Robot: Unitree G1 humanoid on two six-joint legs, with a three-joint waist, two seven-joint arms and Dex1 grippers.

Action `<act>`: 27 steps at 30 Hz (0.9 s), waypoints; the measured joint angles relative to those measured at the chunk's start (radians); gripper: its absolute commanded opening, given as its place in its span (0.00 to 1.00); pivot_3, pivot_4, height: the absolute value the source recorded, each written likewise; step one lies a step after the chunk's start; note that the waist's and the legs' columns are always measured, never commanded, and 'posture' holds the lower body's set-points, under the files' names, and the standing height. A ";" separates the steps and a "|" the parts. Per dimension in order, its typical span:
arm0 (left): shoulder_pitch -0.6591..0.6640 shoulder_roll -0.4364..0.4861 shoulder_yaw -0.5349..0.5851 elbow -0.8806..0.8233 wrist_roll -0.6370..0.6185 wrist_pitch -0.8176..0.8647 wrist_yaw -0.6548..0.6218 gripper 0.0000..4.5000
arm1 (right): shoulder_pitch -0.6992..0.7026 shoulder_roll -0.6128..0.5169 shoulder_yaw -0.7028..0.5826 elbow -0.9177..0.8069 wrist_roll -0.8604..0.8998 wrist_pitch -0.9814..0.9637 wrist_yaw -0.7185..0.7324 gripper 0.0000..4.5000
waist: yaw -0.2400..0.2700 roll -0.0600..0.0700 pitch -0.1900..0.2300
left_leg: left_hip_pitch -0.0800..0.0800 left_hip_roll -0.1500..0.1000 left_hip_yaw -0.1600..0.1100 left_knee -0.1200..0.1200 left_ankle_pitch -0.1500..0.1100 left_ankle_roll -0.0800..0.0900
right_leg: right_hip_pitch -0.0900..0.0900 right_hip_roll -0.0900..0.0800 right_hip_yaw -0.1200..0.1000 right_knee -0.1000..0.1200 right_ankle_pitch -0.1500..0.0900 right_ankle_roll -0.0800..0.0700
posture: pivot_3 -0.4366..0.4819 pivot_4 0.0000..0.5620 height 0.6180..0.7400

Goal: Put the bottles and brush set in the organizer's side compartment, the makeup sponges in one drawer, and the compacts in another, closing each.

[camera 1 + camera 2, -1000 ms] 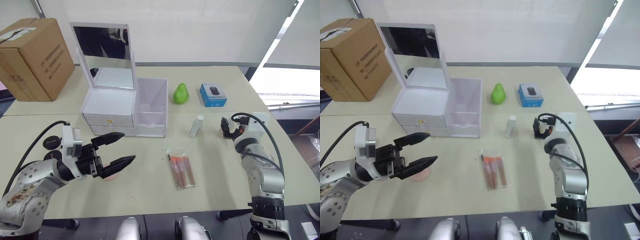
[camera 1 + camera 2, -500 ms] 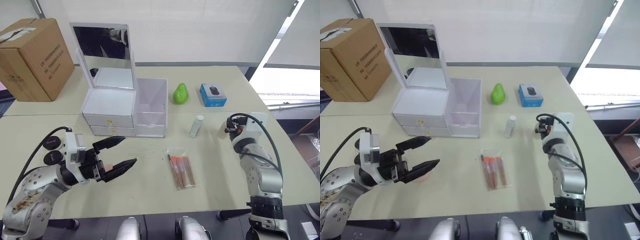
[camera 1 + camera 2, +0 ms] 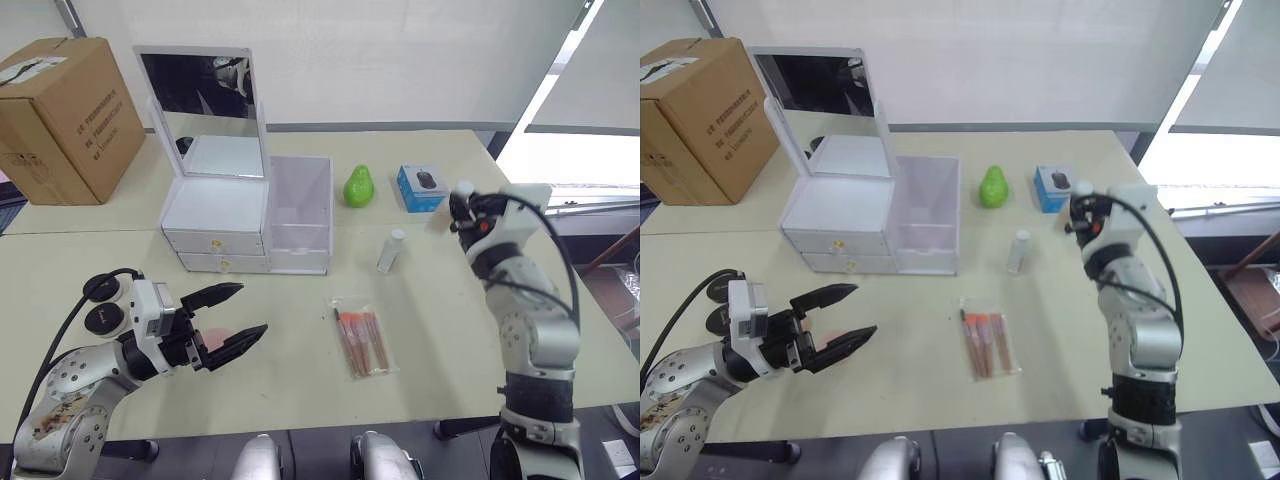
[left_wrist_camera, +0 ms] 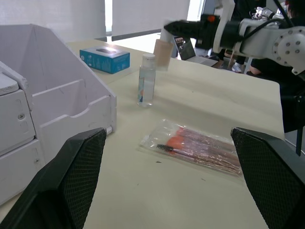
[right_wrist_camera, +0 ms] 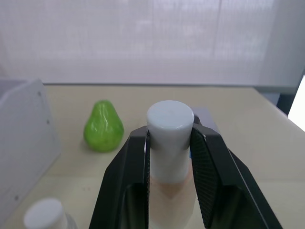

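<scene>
My right gripper (image 3: 460, 208) is shut on a beige bottle with a white cap (image 5: 169, 119), held in the air right of the organizer. A clear bottle (image 3: 392, 250) stands on the table, and the brush set (image 3: 363, 340) lies in its clear bag in front of it. The white organizer (image 3: 218, 205) has both drawers shut, and its side compartment (image 3: 300, 215) is open on top. My left gripper (image 3: 252, 308) hangs open well above the table's front left, over a pink makeup sponge (image 3: 214, 338). Two black compacts (image 3: 100, 288) lie to its left.
The organizer's mirror lid (image 3: 200, 115) stands raised. A cardboard box (image 3: 65, 115) sits at the back left. Behind the clear bottle are a green pear (image 3: 358, 187) and a small blue box (image 3: 420, 188).
My right gripper has shut on the beige bottle and lifted it off the table. My left arm has lowered a little, still open.
</scene>
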 measured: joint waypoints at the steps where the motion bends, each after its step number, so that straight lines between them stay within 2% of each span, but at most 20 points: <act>1: 0.006 0.000 0.001 0.003 0.002 -0.005 0.000 1.00 | -0.031 -0.008 0.000 -0.013 0.016 0.020 0.005 0.20 | 0.000 0.000 0.000 | 0.000 0.000 0.000 0.000 0.000 0.000 | 0.000 0.000 0.000 0.000 0.000 0.000 | 0.48 0.27 0.90; 7: 0.015 -0.003 0.008 0.014 0.007 -0.027 0.010 1.00 | -0.233 0.021 0.053 -0.064 0.128 0.161 0.035 0.20 | -0.003 0.000 0.000 | 0.000 0.001 0.000 0.000 -0.001 0.002 | 0.000 0.001 0.000 0.000 0.000 0.000 | 0.48 0.27 0.90; 13: 0.013 -0.006 0.030 0.049 0.017 -0.039 0.034 1.00 | -0.352 0.127 0.239 -0.008 0.152 0.256 0.078 0.20 | 0.000 0.002 0.000 | -0.001 0.001 0.000 0.001 -0.002 0.003 | -0.001 0.000 -0.001 0.000 0.001 -0.002 | 0.48 0.27 0.90; 19: 0.012 -0.006 0.040 0.053 0.017 -0.039 0.051 1.00 | -0.354 0.179 0.382 0.081 0.088 0.250 0.118 0.20 | 0.001 0.001 0.001 | -0.003 0.001 0.000 0.002 -0.002 0.003 | -0.002 0.000 -0.001 0.000 0.003 -0.004 | 0.48 0.27 0.90; 27: 0.034 -0.022 0.057 0.022 0.012 -0.038 0.086 1.00 | -0.276 0.171 0.427 0.184 -0.032 0.131 0.156 0.20 | -0.002 0.001 0.001 | -0.003 0.001 0.000 0.002 -0.002 0.003 | -0.002 0.000 -0.001 0.000 0.002 -0.004 | 0.48 0.27 0.90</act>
